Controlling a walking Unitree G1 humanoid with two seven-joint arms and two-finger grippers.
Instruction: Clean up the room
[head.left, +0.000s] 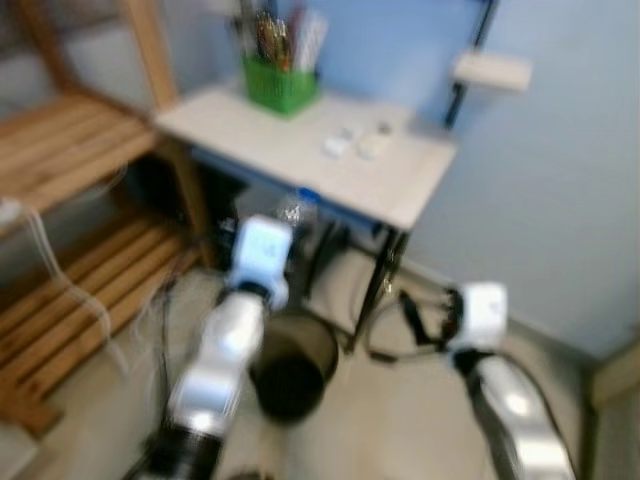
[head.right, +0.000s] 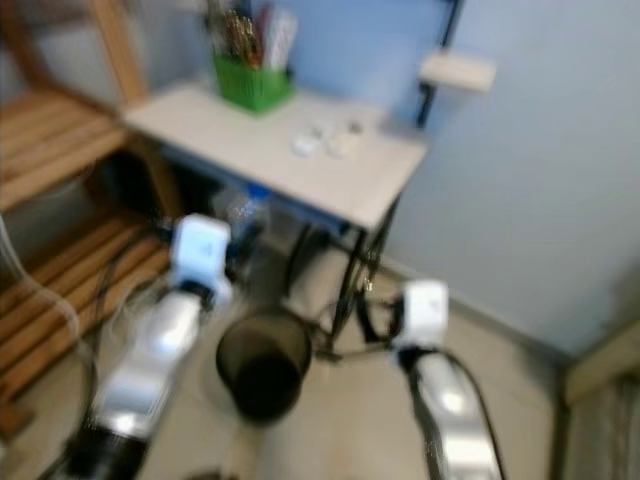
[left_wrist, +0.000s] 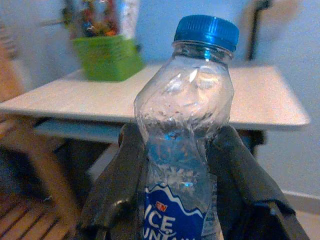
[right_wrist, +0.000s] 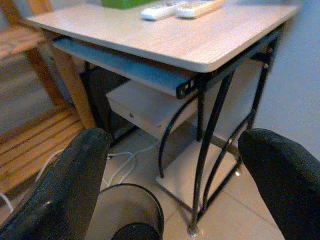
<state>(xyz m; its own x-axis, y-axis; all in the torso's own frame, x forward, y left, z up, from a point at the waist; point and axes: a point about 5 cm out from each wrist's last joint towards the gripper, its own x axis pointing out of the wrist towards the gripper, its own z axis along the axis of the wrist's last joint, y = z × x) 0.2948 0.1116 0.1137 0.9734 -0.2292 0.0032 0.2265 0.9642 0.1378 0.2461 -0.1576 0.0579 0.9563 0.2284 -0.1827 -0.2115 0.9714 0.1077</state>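
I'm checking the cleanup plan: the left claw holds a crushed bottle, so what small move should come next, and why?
Probably ease the left claw forward over the black bin and lower it. It is shut on the crumpled plastic bottle, which sits in front of the desk, slightly short of the bin's open mouth. The right claw is open, off to the side.

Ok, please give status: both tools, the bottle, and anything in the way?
Left tool shut on bottle, not yet over bin. Right tool open, empty, beside desk. Nothing between bottle and bin.
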